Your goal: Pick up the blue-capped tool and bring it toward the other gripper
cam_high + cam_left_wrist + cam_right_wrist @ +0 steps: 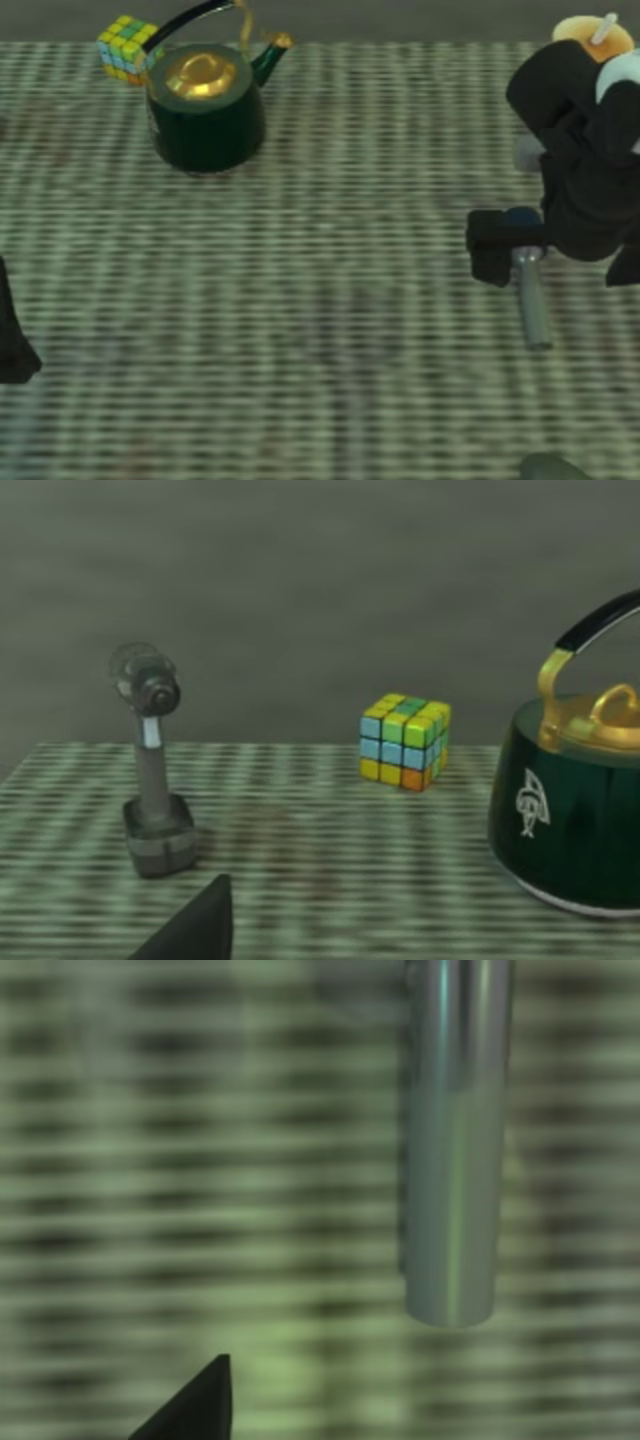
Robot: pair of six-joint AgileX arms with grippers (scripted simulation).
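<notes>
fingers of right gripper (pixel 520 243) straddle the blue-capped tool (pixel 531 300).

One kettle (pixel 205 110), one colour cube (pixel 127 47), one drill (pixel 152 765), one blue-capped tool (pixel 530 295), one orange cup (pixel 592 35).

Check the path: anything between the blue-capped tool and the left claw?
Nothing visible. The blue-capped tool lies under the right claw at the table's right; bare mat runs to the left claw at the left edge. The kettle stands farther back.

Kettle (pixel 205 110) far left, cube (pixel 127 47) beside; tool (pixel 530 295) seemingly under right gripper (pixel 520 245)
</notes>
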